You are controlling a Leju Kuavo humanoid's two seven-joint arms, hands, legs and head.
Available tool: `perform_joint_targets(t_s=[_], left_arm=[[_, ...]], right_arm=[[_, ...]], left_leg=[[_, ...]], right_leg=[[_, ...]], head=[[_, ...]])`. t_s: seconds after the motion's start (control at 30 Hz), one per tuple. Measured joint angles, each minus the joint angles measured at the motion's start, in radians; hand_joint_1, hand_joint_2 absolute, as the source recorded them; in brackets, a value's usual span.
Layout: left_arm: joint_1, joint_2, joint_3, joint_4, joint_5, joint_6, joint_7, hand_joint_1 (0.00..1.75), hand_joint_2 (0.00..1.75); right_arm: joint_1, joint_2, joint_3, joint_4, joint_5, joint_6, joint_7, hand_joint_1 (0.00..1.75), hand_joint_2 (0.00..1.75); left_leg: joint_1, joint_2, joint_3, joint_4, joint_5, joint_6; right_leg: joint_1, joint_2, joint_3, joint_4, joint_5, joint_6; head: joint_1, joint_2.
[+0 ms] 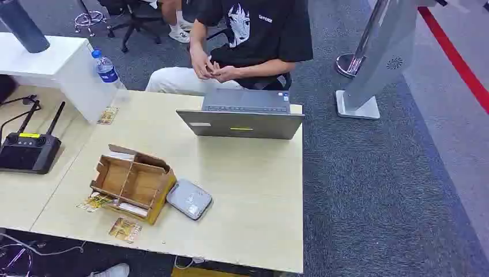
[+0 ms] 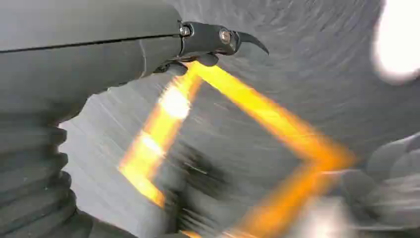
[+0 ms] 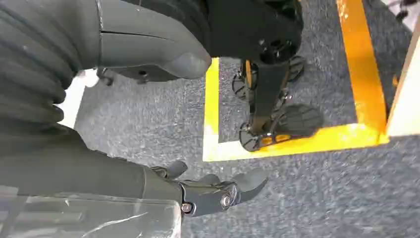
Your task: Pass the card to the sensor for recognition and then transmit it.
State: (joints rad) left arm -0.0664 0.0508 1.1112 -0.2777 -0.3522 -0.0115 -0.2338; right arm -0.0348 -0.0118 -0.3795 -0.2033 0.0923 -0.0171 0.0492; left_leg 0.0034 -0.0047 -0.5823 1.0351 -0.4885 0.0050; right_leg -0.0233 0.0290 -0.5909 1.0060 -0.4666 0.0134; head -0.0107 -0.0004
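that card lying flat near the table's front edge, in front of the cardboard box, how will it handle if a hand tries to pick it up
The card looks thin and lies flat on the table, so fingers probably find little edge to catch. It likely weighs almost nothing and may slide when pushed. Being close to the table's front edge, it could perhaps be slid partly off and pinched.

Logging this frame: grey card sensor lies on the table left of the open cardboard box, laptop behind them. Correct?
Not quite. In the head view the flat grey card sensor lies right of the open brown cardboard box, touching it. The grey laptop does sit behind them.
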Motion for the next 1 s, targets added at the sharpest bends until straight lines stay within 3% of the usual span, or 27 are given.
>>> perform_joint_targets(t_s=[0.13, 0.23, 0.3, 0.33, 0.47, 0.57, 0.67, 0.77, 0.87, 0.93, 1.0], left_arm=[[-0.028, -0.019, 0.195, -0.044, 0.207, -0.024, -0.205, 0.00, 1.75], [-0.045, -0.044, 0.289, -0.104, 0.348, -0.064, -0.300, 0.00, 1.75], [-0.050, -0.064, 0.319, -0.141, 0.422, -0.084, -0.325, 0.00, 1.75], [-0.052, -0.079, 0.328, -0.185, 0.468, -0.074, -0.305, 0.00, 1.75], [-0.052, -0.153, 0.325, -0.507, 0.628, 0.057, -0.104, 0.00, 1.75], [-0.044, -0.161, 0.298, -0.691, 0.665, 0.118, -0.075, 0.00, 1.75], [-0.045, -0.162, 0.271, -0.828, 0.654, 0.122, -0.119, 0.00, 1.75], [-0.056, -0.158, 0.237, -0.941, 0.573, 0.048, -0.207, 0.00, 1.75], [-0.100, -0.153, 0.214, -1.043, 0.461, -0.010, -0.232, 0.00, 1.75], [-0.115, -0.194, 0.169, -1.175, 0.293, -0.059, -0.292, 0.00, 1.75], [-0.123, -0.226, 0.074, -1.300, 0.052, -0.072, -0.352, 0.00, 1.75]], right_arm=[[0.002, 0.017, -0.034, -0.002, -0.012, -0.025, 0.003, 0.00, 1.75], [0.004, 0.032, -0.063, -0.008, -0.009, -0.036, 0.002, 0.00, 1.75], [0.005, 0.040, -0.079, -0.010, 0.018, -0.037, 0.002, 0.00, 1.75], [0.005, 0.039, -0.082, -0.010, 0.049, -0.033, 0.007, 0.00, 1.75], [0.001, 0.034, -0.078, -0.010, 0.155, -0.005, 0.028, 0.00, 1.75], [-0.001, 0.030, -0.076, -0.010, 0.179, 0.002, 0.035, 0.00, 1.75], [-0.003, 0.030, -0.076, -0.010, 0.178, -0.001, 0.042, 0.00, 1.75], [-0.002, 0.031, -0.081, -0.010, 0.161, -0.009, 0.044, 0.00, 1.75], [-0.002, 0.037, -0.089, -0.010, 0.163, -0.015, 0.044, 0.00, 1.75], [-0.001, 0.045, -0.105, -0.013, 0.163, -0.018, 0.045, 0.00, 1.75], [0.000, 0.053, -0.119, -0.014, 0.166, -0.016, 0.045, 0.00, 1.75]], left_leg=[[0.000, 0.000, 0.000, 0.000, 0.000, 0.000], [0.000, 0.000, 0.001, 0.000, 0.000, 0.000], [0.000, 0.000, 0.001, 0.000, 0.000, 0.000], [0.000, 0.000, 0.000, 0.000, 0.001, 0.000], [0.001, 0.000, 0.001, 0.000, 0.001, 0.000], [0.001, -0.001, 0.001, 0.000, 0.001, 0.000], [0.001, -0.002, 0.001, 0.000, 0.002, -0.001], [0.002, -0.002, 0.001, 0.000, 0.002, -0.001], [0.001, -0.005, 0.001, 0.000, 0.004, -0.002], [0.002, -0.004, 0.001, 0.001, 0.005, -0.002], [0.001, -0.006, 0.000, 0.001, 0.006, -0.001]], right_leg=[[0.000, 0.000, 0.000, 0.000, 0.000, 0.000], [0.000, 0.000, 0.000, 0.000, 0.000, 0.000], [0.000, 0.000, 0.000, 0.000, 0.000, 0.000], [0.000, 0.000, 0.000, 0.000, 0.000, 0.000], [0.001, 0.000, 0.001, 0.000, 0.001, 0.000], [0.001, -0.001, 0.001, 0.000, 0.001, 0.000], [0.001, -0.002, 0.001, 0.000, 0.001, 0.000], [0.001, -0.002, 0.000, 0.000, 0.001, -0.001], [0.001, -0.004, 0.001, 0.000, 0.002, -0.001], [0.001, -0.003, -0.002, 0.000, 0.003, -0.001], [0.001, -0.004, -0.002, 0.000, 0.004, 0.000]], head=[[0.000, 0.000], [0.000, 0.000], [-0.001, 0.000], [0.000, 0.000], [0.000, 0.000], [-0.001, 0.000], [-0.001, 0.000], [0.000, 0.000], [-0.002, 0.000], [-0.002, 0.000], [0.000, 0.000]])
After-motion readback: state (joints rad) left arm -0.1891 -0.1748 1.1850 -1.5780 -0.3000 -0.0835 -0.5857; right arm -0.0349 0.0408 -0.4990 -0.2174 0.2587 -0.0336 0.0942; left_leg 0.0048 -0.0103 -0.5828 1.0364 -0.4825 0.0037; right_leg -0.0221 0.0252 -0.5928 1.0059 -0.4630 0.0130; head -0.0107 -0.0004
